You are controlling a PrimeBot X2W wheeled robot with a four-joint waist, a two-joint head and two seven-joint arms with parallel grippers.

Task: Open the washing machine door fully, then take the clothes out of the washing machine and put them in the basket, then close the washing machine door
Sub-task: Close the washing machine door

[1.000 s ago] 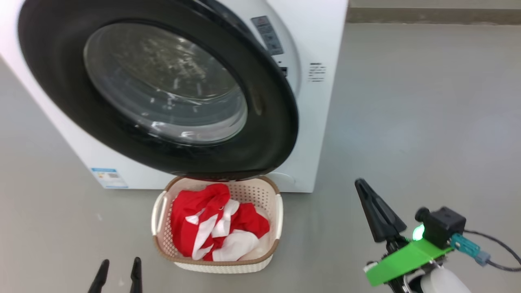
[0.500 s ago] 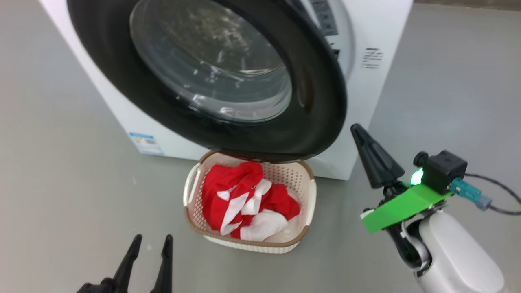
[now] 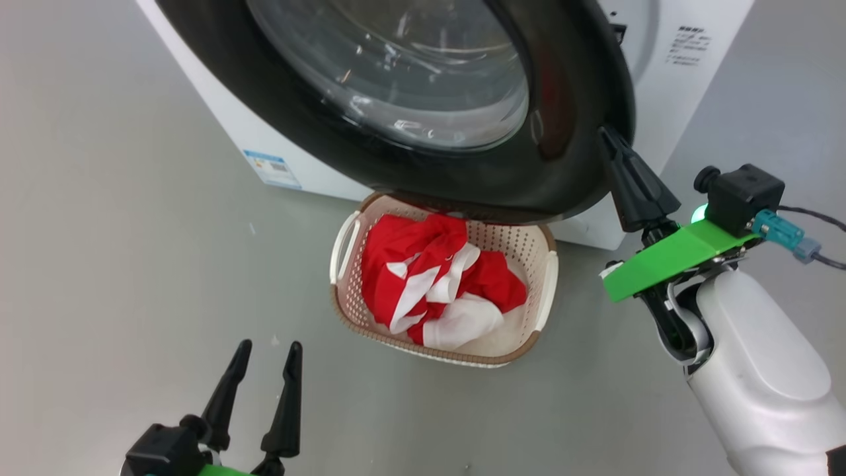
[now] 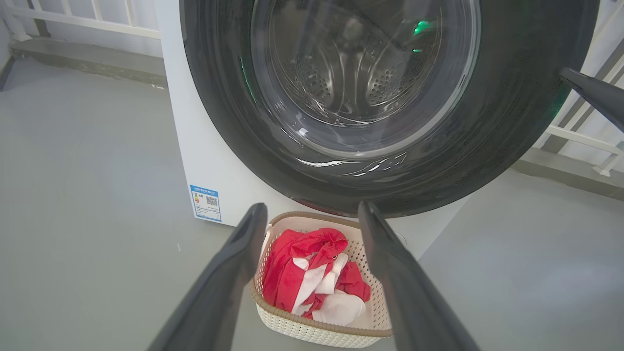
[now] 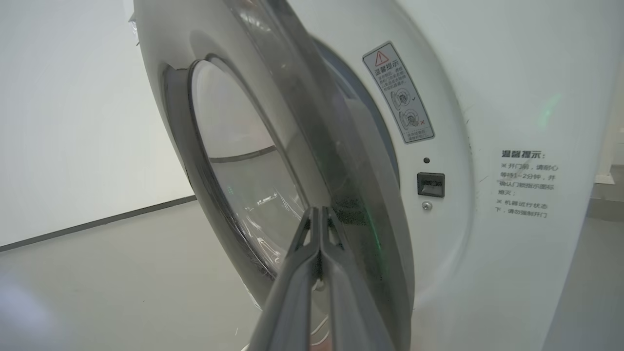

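Observation:
The washing machine (image 3: 681, 79) stands white at the back, its door (image 3: 575, 119) ajar, black rim and glass bowl facing me. In the right wrist view a gap shows between the door (image 5: 273, 146) and the machine front (image 5: 487, 97). My right gripper (image 3: 607, 135) is shut and empty, its tip at the door's right edge (image 5: 319, 210); I cannot tell if it touches. The clothes (image 3: 436, 284), red and white, lie in the basket (image 3: 545, 284) on the floor below the door. My left gripper (image 3: 269, 347) stands open and empty, short of the basket (image 4: 273, 312).
Grey floor lies all around the machine and basket. A blue label sticker (image 3: 272, 169) sits low on the machine front. The latch socket (image 5: 430, 184) and printed warnings are on the front panel right of the door. A white railing (image 4: 83, 22) runs behind.
The head camera has shifted, so the machine sits higher and further right. My right gripper has moved level to the door's right edge. The left gripper stays open.

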